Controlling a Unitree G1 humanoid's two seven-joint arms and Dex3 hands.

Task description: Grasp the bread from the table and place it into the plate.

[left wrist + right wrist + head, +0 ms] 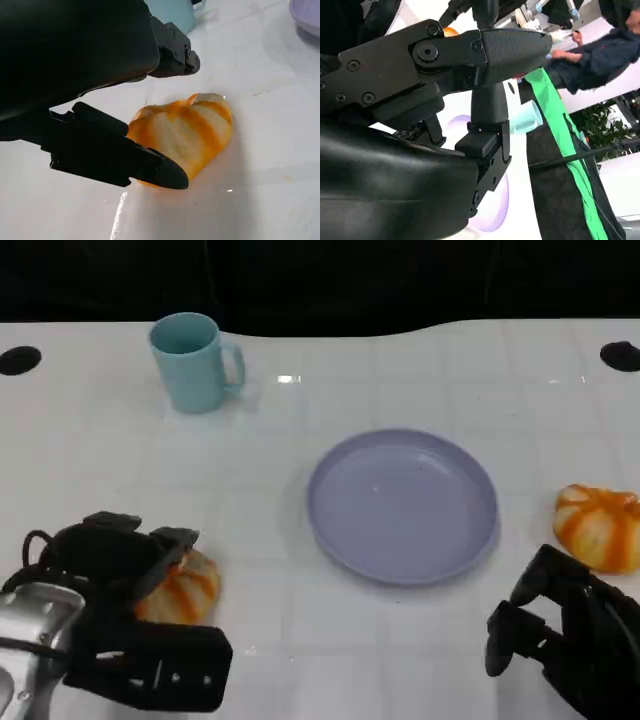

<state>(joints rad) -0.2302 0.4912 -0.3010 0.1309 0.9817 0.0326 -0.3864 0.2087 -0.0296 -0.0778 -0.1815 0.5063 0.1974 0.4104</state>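
Left robot hand (120,570) at the desk's (300,660) front-left corner, fingers (150,167) open at the orange-striped round bread roll (187,132), which sits on the desk; not grasped yet. Right robot hand (560,630) at the front-right corner, fingers closed, holding nothing. Second striped bread roll (598,525) near the right edge. Round lavender plate (402,505) mid-desk, light-blue mug (190,362) near the back-left.

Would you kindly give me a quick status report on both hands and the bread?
Left hand open, reaching for orange striped bread roll, not lifted. Right hand closed. Purple plate empty, path clear.
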